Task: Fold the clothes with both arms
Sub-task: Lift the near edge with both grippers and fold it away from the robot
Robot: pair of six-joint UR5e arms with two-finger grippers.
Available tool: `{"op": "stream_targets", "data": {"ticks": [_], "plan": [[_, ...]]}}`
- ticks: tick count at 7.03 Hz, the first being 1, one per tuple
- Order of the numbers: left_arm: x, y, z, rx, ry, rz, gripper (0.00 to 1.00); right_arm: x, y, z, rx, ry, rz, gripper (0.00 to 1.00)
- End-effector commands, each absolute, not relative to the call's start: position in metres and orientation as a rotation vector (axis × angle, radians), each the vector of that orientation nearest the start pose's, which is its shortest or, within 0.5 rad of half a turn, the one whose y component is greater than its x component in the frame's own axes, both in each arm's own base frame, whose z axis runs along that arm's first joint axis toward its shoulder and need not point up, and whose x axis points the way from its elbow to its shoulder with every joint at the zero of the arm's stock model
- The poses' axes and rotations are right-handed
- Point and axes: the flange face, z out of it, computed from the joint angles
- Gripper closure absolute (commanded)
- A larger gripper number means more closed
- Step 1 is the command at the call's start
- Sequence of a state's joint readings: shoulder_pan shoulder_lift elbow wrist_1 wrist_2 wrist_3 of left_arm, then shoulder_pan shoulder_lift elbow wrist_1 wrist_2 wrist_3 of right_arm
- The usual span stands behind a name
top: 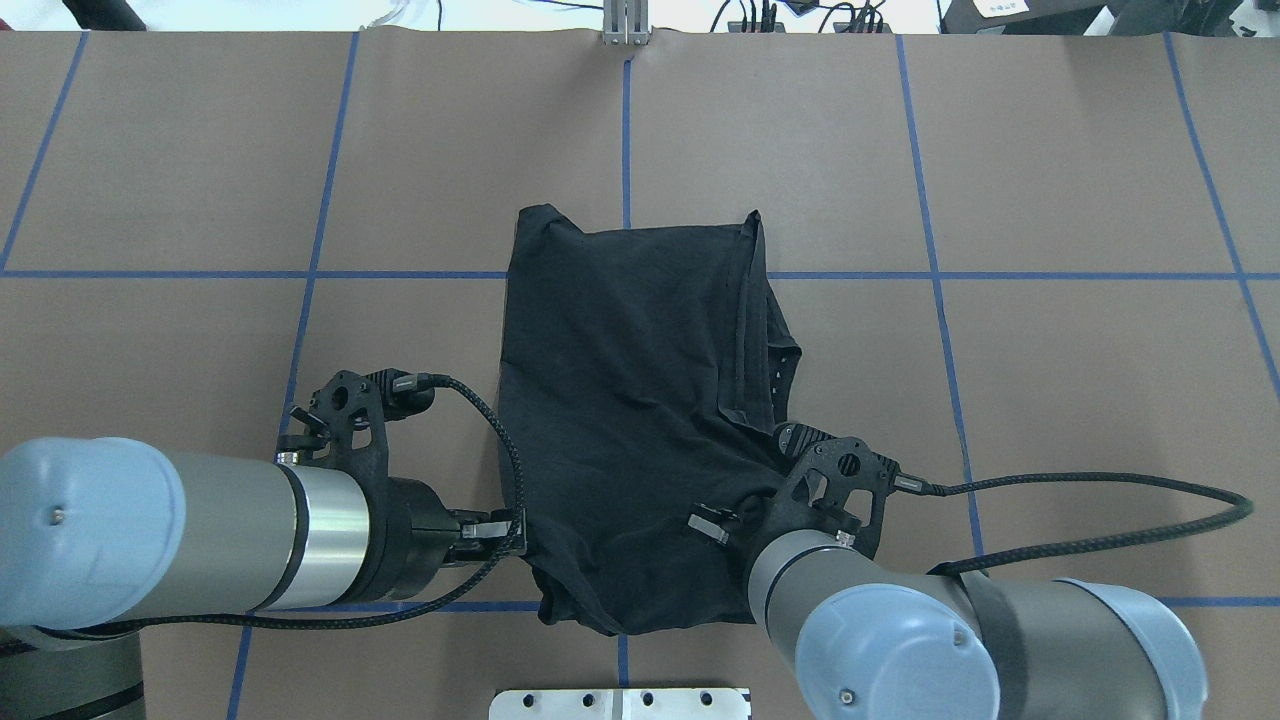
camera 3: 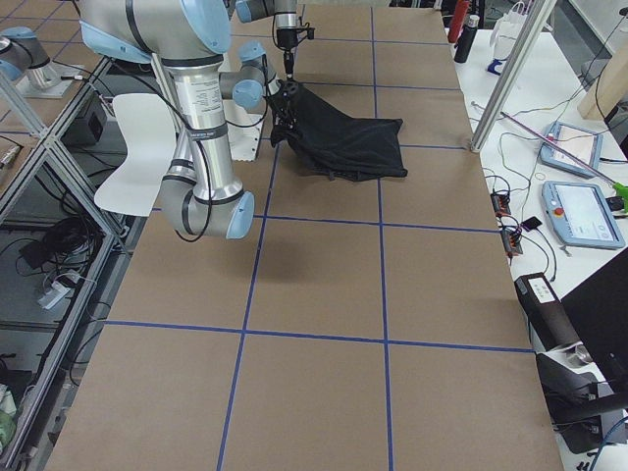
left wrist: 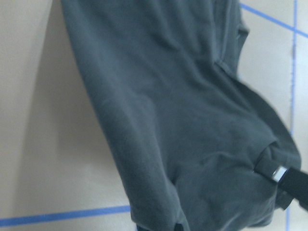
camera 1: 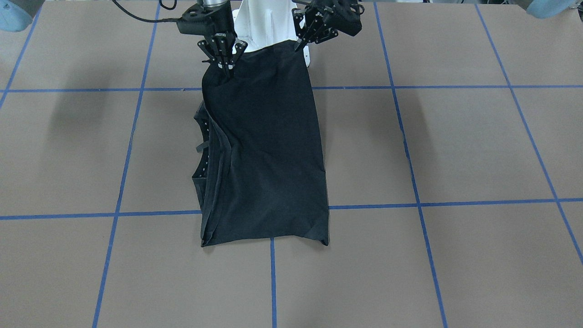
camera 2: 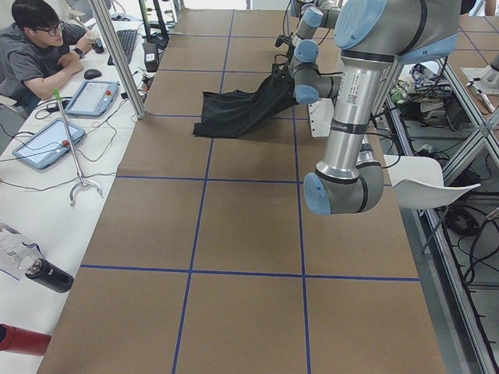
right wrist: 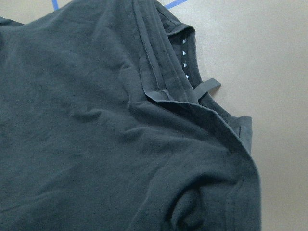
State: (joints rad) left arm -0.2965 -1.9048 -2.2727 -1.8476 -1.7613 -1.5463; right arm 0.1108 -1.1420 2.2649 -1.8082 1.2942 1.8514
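— What is the surface looking like?

— The wide brown paper-covered desk is carrying a grid of blue tape lines. Along the operators' edge a white side desk is running, where a person is sitting beside two grey tablets. A dark bottle is lying there too; I cannot tell what is in it.

— And the garment?

— The plain black short-sleeved T-shirt is lying midway along the desk, folded into a long strip. Its far end is resting flat toward the operators' edge. Its near end is hanging raised at the robot's edge, in front of the white pedestal.

— What is holding it up?

— The left arm's black fingers are pinching one raised corner, closed on the cloth. The right arm's black fingers are clamping the other corner likewise.
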Motion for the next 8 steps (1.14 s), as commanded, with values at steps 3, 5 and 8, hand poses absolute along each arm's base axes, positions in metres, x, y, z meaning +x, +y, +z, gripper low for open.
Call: {"op": "stream_targets", "data": {"ticks": [3, 5, 8], "plan": [[0.41, -0.277, 0.169, 0.086, 1.252, -0.163, 1.0, -0.447, -0.246, 0.177, 0.198, -0.874, 0.533, 1.0], [0.423, -0.315, 0.176, 0.14, 1.209, -0.189, 1.0, -0.47, -0.279, 0.172, 0.218, -0.842, 0.566, 1.0], [0.436, -0.369, 0.176, 0.207, 1.163, -0.223, 1.0, -0.477, -0.32, 0.174, 0.251, -0.8, 0.616, 1.0]]}}
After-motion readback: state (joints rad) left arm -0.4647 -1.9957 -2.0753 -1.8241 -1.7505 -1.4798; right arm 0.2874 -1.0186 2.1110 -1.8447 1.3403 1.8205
